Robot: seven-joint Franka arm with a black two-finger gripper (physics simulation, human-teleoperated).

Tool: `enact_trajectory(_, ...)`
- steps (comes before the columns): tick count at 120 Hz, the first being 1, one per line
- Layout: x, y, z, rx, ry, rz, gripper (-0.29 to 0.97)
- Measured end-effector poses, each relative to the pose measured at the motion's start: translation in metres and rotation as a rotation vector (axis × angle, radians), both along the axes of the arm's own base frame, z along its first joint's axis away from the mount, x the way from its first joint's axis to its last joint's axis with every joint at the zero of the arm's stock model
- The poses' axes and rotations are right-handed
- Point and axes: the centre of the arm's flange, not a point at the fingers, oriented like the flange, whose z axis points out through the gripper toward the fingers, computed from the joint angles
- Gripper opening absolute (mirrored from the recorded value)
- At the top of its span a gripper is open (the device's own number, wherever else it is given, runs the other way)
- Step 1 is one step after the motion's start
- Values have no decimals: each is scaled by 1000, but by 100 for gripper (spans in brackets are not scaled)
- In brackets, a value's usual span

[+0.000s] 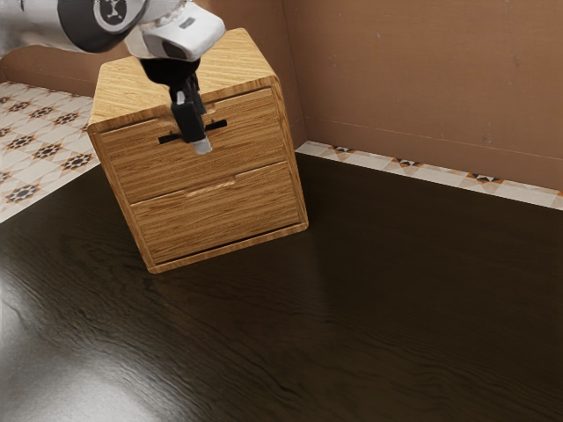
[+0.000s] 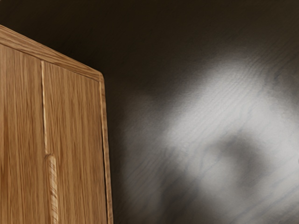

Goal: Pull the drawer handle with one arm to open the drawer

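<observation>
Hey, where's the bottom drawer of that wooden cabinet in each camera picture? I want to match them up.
Exterior view: the lower drawer is the bottom panel of the cabinet front, under the upper drawer with the black handle.
Wrist view: the lower drawer is the wood strip between the stepped seam and the dark table.
Shared landmark: that stepped seam between the two drawers.

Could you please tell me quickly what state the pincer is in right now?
Pincer: at the black drawer handle; whether it is open or closed cannot be told.
</observation>
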Motion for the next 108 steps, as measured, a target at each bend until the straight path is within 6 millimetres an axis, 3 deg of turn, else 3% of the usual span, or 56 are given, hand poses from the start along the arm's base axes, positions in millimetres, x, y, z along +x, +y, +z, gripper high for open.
enact_trajectory(13,12,5,-14,-5,-1,12,63)
enact_trajectory(46,18,38,-14,19,-50,86,53)
enact_trajectory(69,33,45,-27,50,-68,97,53)
enact_trajectory(108,36,65,-31,100,-84,118,49)
